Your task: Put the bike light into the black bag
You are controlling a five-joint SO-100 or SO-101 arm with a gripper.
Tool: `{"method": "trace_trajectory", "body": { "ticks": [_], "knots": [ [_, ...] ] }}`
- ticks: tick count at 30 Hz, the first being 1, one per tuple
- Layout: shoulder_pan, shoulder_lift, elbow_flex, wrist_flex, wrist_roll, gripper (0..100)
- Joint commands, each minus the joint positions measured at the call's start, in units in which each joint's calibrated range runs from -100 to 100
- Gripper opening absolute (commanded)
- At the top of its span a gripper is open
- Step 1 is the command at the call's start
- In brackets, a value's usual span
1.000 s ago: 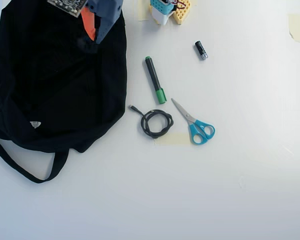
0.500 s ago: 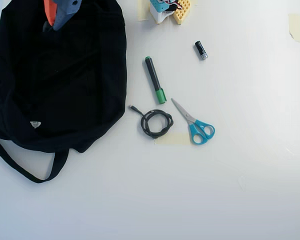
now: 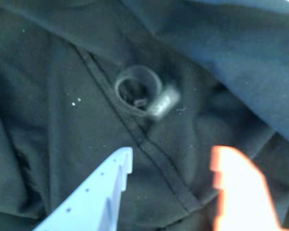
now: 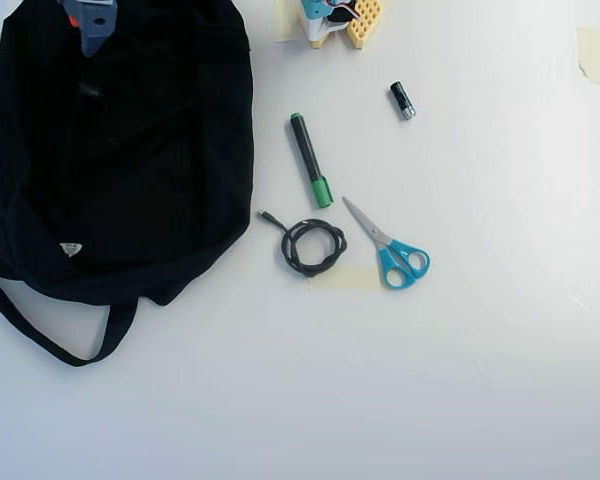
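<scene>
The bike light [image 3: 147,94] lies on the black bag's [image 3: 48,120] fabric just ahead of the jaws [image 3: 173,163] — spread wide, empty — so drop-off looks done; pulling clear comes next.

You're looking down on a white table [image 4: 400,390]. On its left side lies the black bag [image 4: 120,190], its strap [image 4: 40,335] looping out toward the lower left. Just right of the bag you have a green marker [image 4: 309,159], and below it a coiled cable [image 4: 311,246]. Scissors [image 4: 390,247] with blue handles lie just right of the cable, over a strip of tape [image 4: 345,278]. A short black cylinder [image 4: 402,101] sits apart, upper right.
</scene>
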Motion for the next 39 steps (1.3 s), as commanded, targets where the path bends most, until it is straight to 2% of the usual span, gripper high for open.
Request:
{"method": "trace_trajectory", "body": {
  "ticks": [1, 3, 5, 6, 7, 8, 9, 10, 12, 14, 15, 20, 27, 32, 39],
  "knots": [
    [-2.2, -1.7, -2.5, 2.6, -0.5, 39],
    [-4.8, -2.0, -3.1, 11.8, -1.8, 53],
    [-10.2, -4.7, -6.3, 17.4, -3.1, 52],
    [-12.8, -7.1, -7.0, 18.2, -3.9, 49],
    [-16.5, -12.1, -8.0, 19.5, -5.8, 38],
    [-20.6, -17.8, -8.2, 19.5, -6.1, 22],
    [-23.1, -21.1, -7.5, 19.5, -6.1, 11],
    [-26.8, -23.3, -7.3, 19.5, -6.0, 2],
    [-36.0, -24.2, -8.2, 29.9, -5.4, 2],
    [-48.8, -29.1, -0.4, 32.2, -5.4, 2],
    [-51.9, -34.3, 9.3, 28.2, -5.5, 2],
    [-58.0, -51.9, 30.5, 17.0, -3.2, 2],
    [-61.2, -68.4, 61.0, -1.6, -1.7, 2],
    [-63.8, -82.8, 79.9, -6.5, -1.6, 2],
    [-63.8, -100.6, 97.2, -6.0, -1.6, 2]
  ]
}}
